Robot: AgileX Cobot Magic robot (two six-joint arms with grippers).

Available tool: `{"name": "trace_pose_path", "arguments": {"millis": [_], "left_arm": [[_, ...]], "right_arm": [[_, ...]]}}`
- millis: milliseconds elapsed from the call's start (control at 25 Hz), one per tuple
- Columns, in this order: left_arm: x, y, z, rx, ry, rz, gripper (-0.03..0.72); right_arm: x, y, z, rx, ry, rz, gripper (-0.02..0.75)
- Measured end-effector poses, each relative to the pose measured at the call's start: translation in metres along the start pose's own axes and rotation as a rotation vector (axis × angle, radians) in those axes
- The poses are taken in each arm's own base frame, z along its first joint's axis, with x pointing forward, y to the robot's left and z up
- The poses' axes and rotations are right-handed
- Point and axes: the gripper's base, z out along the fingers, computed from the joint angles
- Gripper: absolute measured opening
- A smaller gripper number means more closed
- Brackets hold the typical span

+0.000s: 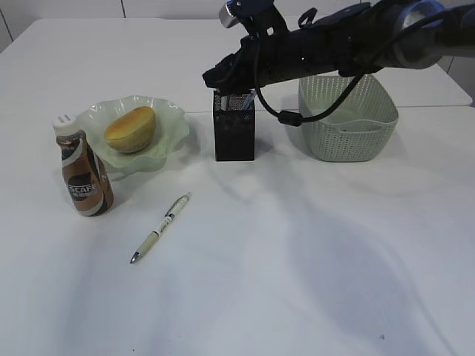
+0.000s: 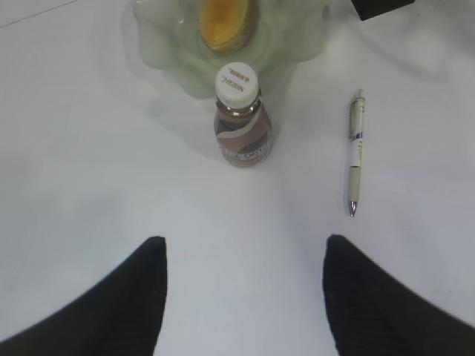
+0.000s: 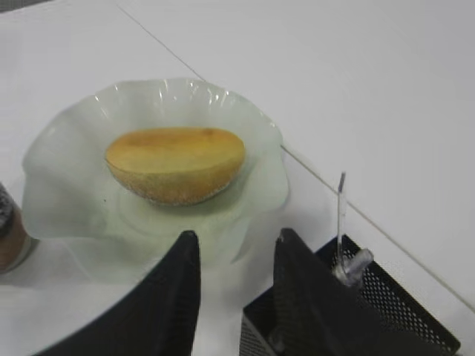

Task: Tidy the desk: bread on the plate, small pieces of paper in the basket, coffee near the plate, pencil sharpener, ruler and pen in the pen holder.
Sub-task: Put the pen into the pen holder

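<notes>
the pen (image 1: 160, 228) lies loose on the desk (image 1: 297, 282) nearest the camera. next back, the coffee (image 1: 83, 169) stands just beside the plate (image 1: 171, 122), which has the bread (image 1: 130, 128) on it. the pen holder (image 1: 234, 130) is in the middle and the basket (image 1: 347, 117) is off to the right. the right gripper (image 3: 234, 256) hovers over the holder's rim, jaws parted with nothing between them. only its wrist view shows the clear ruler (image 3: 341, 211) standing inside. the left gripper (image 2: 245, 259) only shows in its own wrist view, wide and empty.
</notes>
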Motion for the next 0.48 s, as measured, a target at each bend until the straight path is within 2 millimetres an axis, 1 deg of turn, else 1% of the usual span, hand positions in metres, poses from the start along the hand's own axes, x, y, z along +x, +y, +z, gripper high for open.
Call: {"name": "trace_pose_path", "arguments": {"millis": [40,80,120,200,320,360,400,480], "left_arm": [[0.0,0.0,0.0,0.0,0.0,0.0,0.466],[0.0,0.0,0.0,0.0,0.0,0.0,0.466],[0.0,0.0,0.0,0.0,0.0,0.0,0.466],[0.0,0.0,0.0,0.0,0.0,0.0,0.466],[0.001,-0.001,0.0,0.014,0.006,-0.008,0.466],[0.001,-0.002,0.0,0.023,0.009,-0.013,0.466],[0.001,-0.003,0.0,0.033,0.011,-0.019,0.466],[0.002,-0.005,0.0,0.057,0.02,-0.033,0.466]], "right_arm": [[0.0,0.0,0.0,0.0,0.0,0.0,0.281],[-0.009,0.004,-0.006,-0.037,-0.018,-0.006,0.281],[-0.014,0.007,-0.01,-0.061,-0.027,-0.011,0.281],[-0.017,0.009,-0.012,-0.077,-0.034,-0.015,0.281],[-0.03,0.015,-0.023,-0.129,-0.058,-0.032,0.281],[-0.03,0.015,-0.023,-0.134,-0.058,-0.032,0.281],[-0.036,0.017,-0.029,-0.141,-0.071,-0.043,0.281],[-0.036,0.019,-0.029,-0.158,-0.071,-0.043,0.281]]}}
